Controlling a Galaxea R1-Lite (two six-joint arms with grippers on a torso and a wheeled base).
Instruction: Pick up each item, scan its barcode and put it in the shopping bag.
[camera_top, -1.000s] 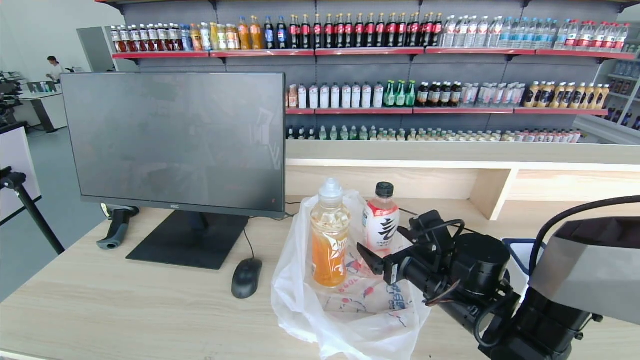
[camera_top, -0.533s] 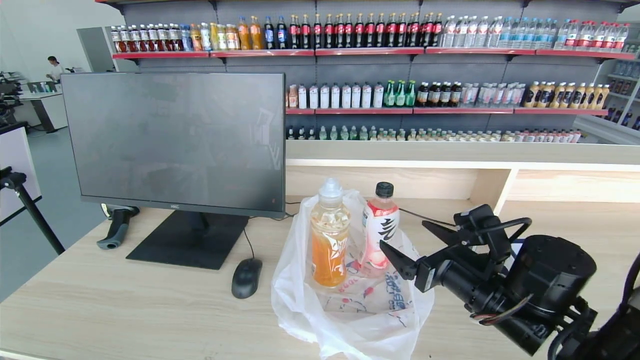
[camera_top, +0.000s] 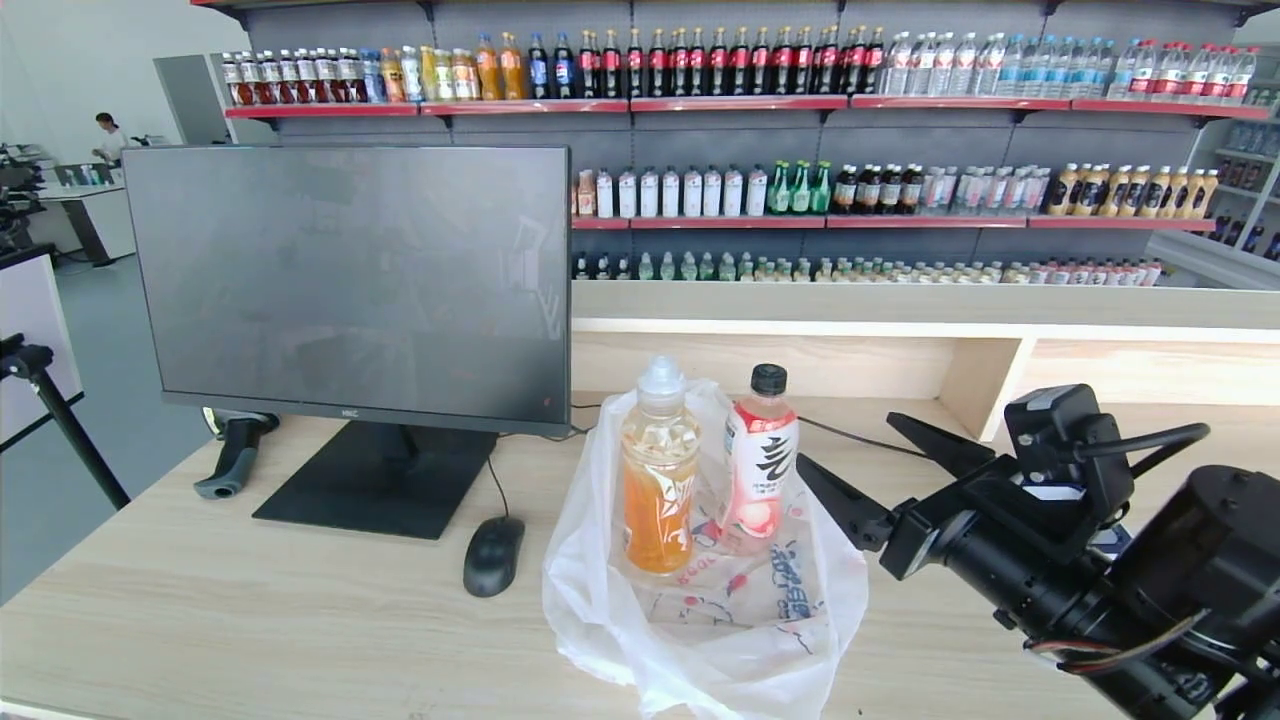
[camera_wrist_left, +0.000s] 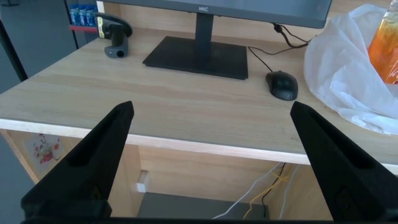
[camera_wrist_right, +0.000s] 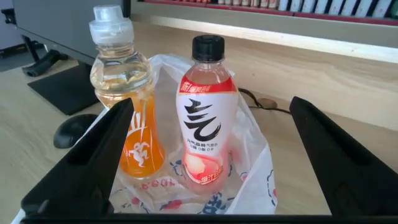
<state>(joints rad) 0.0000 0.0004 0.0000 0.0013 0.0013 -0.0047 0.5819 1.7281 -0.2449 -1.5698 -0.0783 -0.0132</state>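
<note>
A white plastic shopping bag (camera_top: 700, 610) lies open on the wooden table (camera_top: 250, 620). Two bottles stand upright in it: an orange drink bottle (camera_top: 658, 490) with a clear cap and, to its right, a pink-and-white bottle (camera_top: 762, 455) with a black cap. My right gripper (camera_top: 850, 448) hangs open just right of the pink-and-white bottle, apart from it, its fingers pointing at the bag. In the right wrist view the orange drink bottle (camera_wrist_right: 127, 118) and the pink-and-white bottle (camera_wrist_right: 205, 118) stand ahead of the right gripper (camera_wrist_right: 211, 102). My left gripper (camera_wrist_left: 211, 109) is open and empty before the table's near edge.
A dark monitor (camera_top: 350, 280) on its stand fills the table's left half, with a black mouse (camera_top: 493, 555) beside the bag and a handheld barcode scanner (camera_top: 232, 455) at the far left. A raised wooden counter (camera_top: 900, 310) and drink shelves (camera_top: 850, 100) stand behind.
My right arm has drawn back to the right, away from the pink-and-white bottle, with its gripper open. Both bottles and the bag stay where they were.
</note>
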